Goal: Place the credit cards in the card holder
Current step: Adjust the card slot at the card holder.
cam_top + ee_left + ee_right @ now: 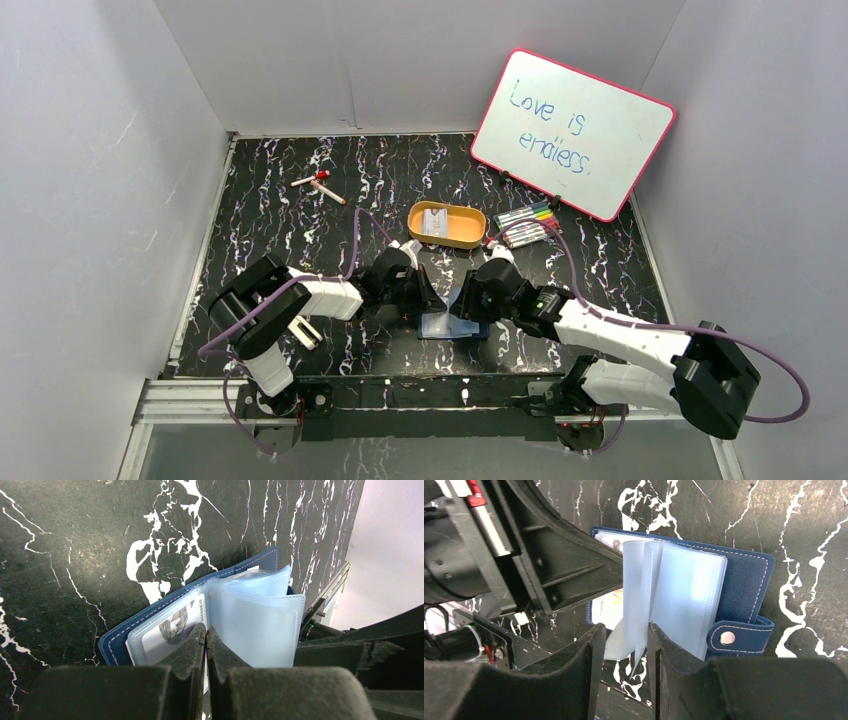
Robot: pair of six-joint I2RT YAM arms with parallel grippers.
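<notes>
From above I see the card holder [455, 326] lying unfolded near the desk [290, 215] edge, cards [434, 221] in the tray [472, 238].

Left wrist: my left end effector [206, 632] is squeezed closed, tips on the left page. A slip would shift it.

Right wrist: my right end effector [626, 630] stands parted around limp clear sleeves [684, 595], gripping nothing. They could flop over.

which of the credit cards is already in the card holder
The card with the grey emblem, behind a clear sleeve on the cover of the navy card holder, by the left gripper. The other card lies in the orange tray.
</notes>
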